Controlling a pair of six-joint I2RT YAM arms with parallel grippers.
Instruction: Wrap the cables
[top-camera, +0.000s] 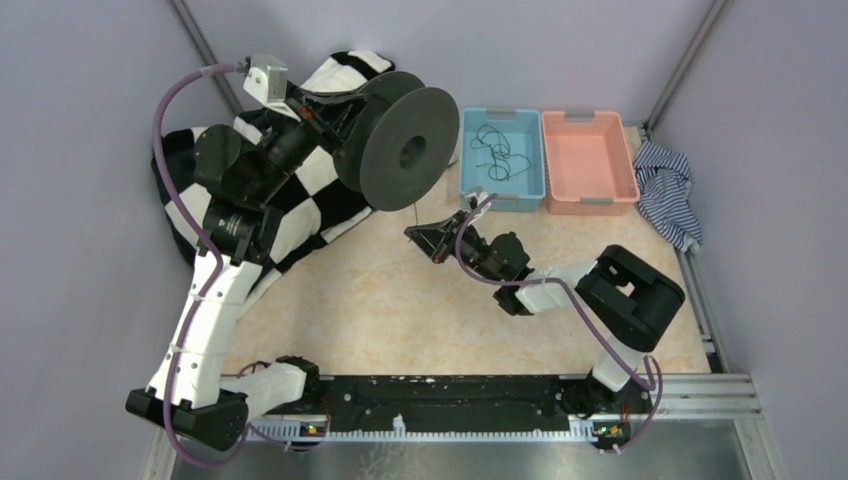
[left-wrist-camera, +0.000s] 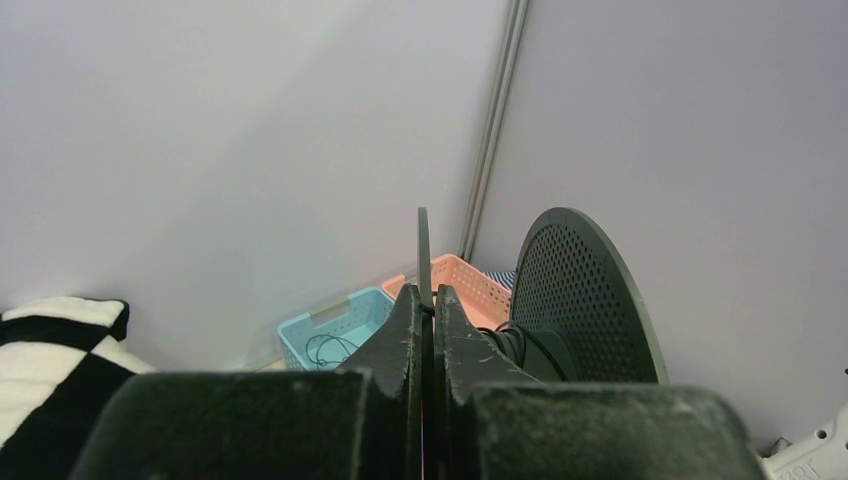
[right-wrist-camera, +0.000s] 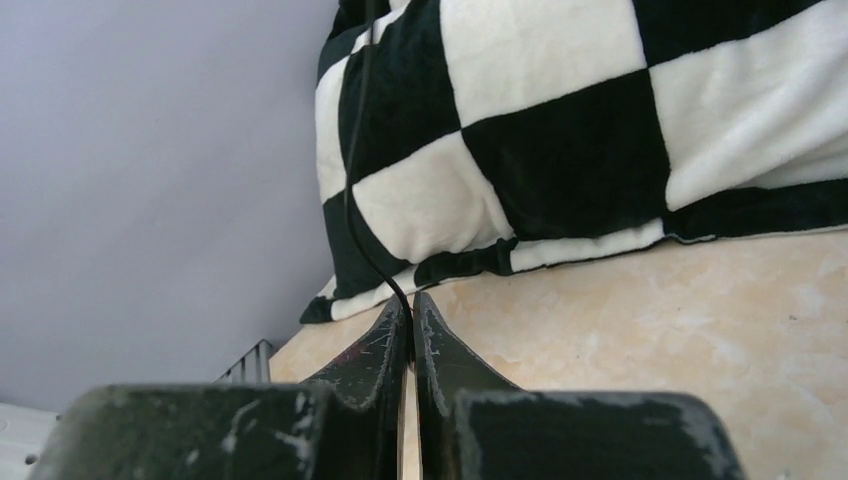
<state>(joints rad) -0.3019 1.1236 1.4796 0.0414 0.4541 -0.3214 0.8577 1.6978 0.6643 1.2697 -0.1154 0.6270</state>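
The left hand (left-wrist-camera: 428, 300) is found clamped tight on the thin edge of one disc of the spool (top-camera: 405, 150), which is held up off the bench (top-camera: 400, 320) beside the checked blanket (top-camera: 300, 190); the right hand (right-wrist-camera: 410, 308) is pinched closed on a thin black cable (right-wrist-camera: 349, 160), which is led upward from its fingertips; further cables (top-camera: 497, 152) are noted lying tangled in the blue bin (top-camera: 502, 114), next to the pink bin (top-camera: 588, 117).

No text, label, brand, number or sign can be read in any of the views, except a few partly cut-off letters on the white part at the lower right of the left wrist view.
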